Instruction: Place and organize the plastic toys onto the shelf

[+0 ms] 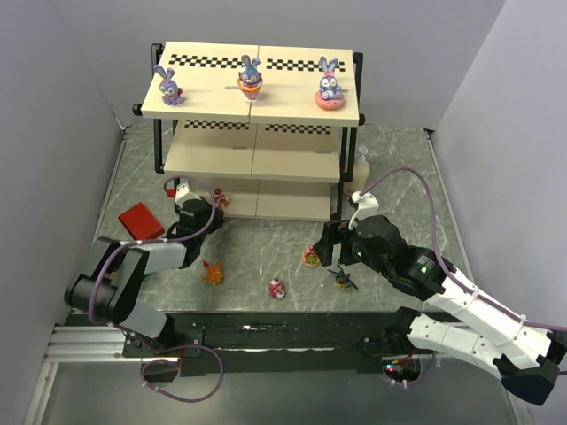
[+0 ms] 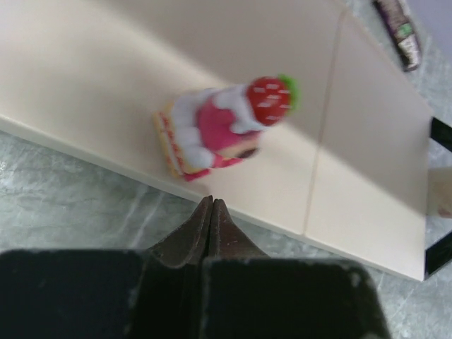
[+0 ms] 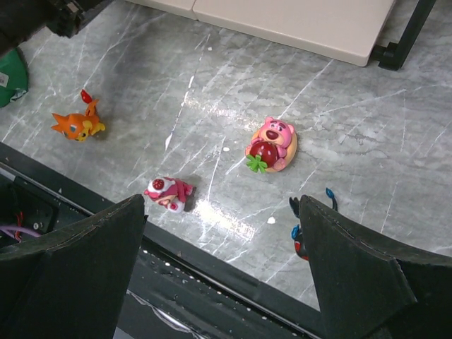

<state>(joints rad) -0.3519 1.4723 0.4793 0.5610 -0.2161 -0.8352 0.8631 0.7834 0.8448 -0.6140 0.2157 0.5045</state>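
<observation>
Small red-pink figure (image 3: 168, 193): on the table (image 3: 367, 141), the toy farthest out in front of the shelf (image 1: 255, 133), opposite its middle; it looks tipped over.
Winged toy (image 1: 342, 280): also far out in front of the shelf, opposite its right half, partly hidden behind a finger in the right wrist view.
Orange creature (image 3: 78, 126): in front of the shelf's left half, well apart from it.
Pink bear (image 3: 272, 145): nearer the shelf than the other loose toys, opposite its right half and apart from its frame.
Right gripper (image 3: 220, 201): fingers spread wide and holding nothing, poised above the loose toys in front of the shelf.
Left gripper (image 2: 211, 205): fingers pressed together with nothing between them, at the front edge of the shelf's lowest board (image 2: 106, 78).
Strawberry-topped figure (image 2: 219, 123): upright on the lowest board near its front edge, just beyond the left fingertips and not touching them.
Bunnies (image 1: 251, 73): three in a row on the shelf's top tier.
Step in hand: the strawberry-topped figure looks placed; four toys are not yet shelved.
Next move: probably the left gripper opening, then closing again, while the right gripper stays still.
</observation>
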